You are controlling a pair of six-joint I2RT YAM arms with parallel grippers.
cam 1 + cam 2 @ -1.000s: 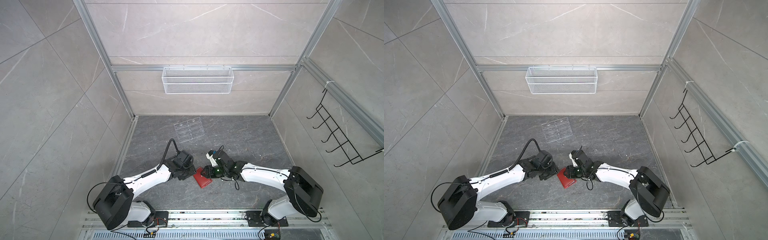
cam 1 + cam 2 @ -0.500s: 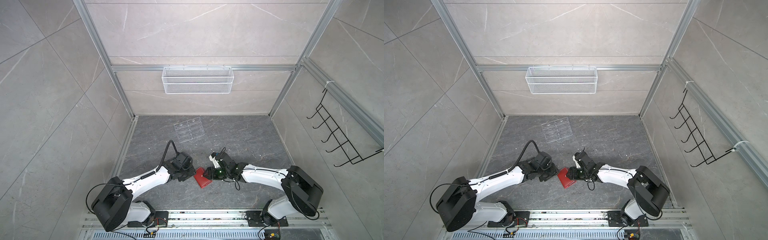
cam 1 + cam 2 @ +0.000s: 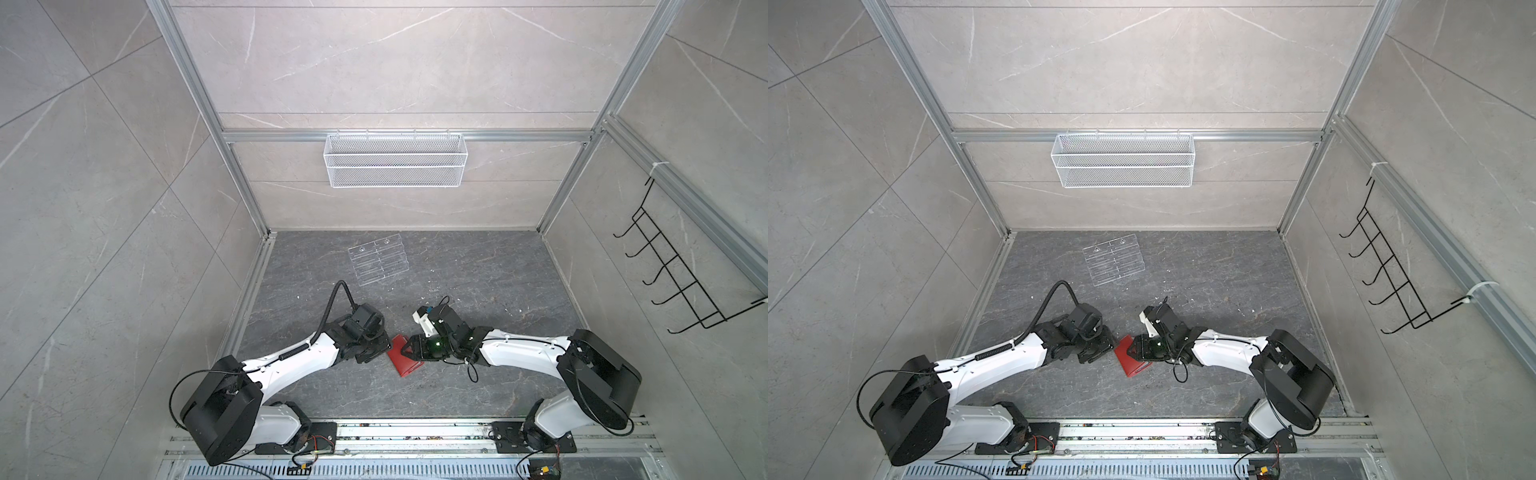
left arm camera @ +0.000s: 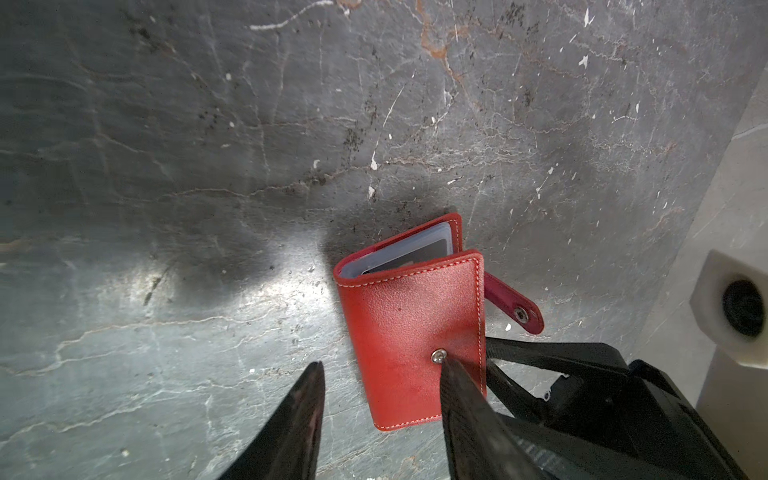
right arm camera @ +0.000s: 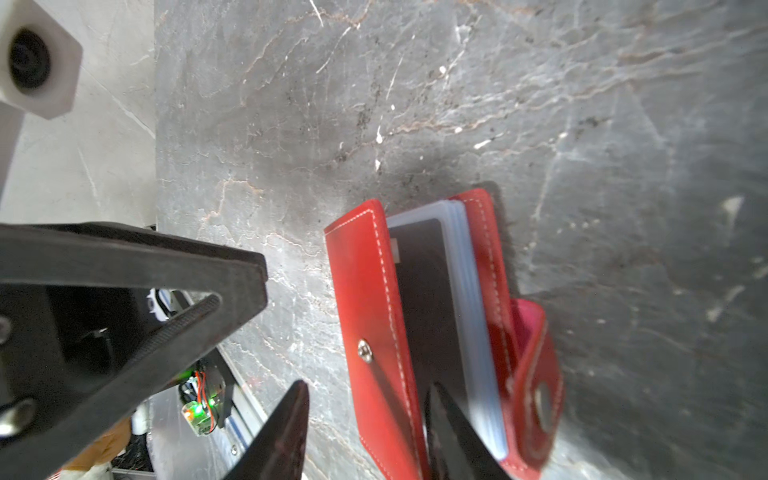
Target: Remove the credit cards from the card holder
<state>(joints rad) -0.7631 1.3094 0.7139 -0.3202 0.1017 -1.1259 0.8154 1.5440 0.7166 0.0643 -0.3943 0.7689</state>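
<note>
Now the card holder [image 3: 404,363] is lying on the grey floor [image 3: 478,266] in the lower middle of both top views, between the two arms. Its long axis is running from upper left to lower right.

The right gripper [image 5: 368,388] is sitting nearer to the work. Its jaws are standing apart and straddling the raised front cover. One finger [image 5: 446,432] is reaching into the gap between that cover and the dark credit card [image 5: 428,299], and the other is hanging outside over bare floor. Nothing is being pinched, as far as the right wrist view is showing. The card is lying just beside that inner finger, on the side away from the cover and flat against the clear sleeves [image 5: 471,299]. Its long side is running along the finger rather than across it.

The left gripper [image 4: 380,365] is also hanging unclenched and empty. One of its fingers [image 4: 459,403] is pointing at the cover beside the snap stud [image 4: 439,355], though I cannot tell whether it is touching. The unsnapped strap [image 4: 515,307] is sticking out past the cover's edge.

By my reading, the coming move is depending on the right jaws closing on the cover alone, not on the card.

Against a second ago, the holder and the left arm are sitting where they were. The right wrist is showing slightly lower in the frame, closer onto the holder.
</note>
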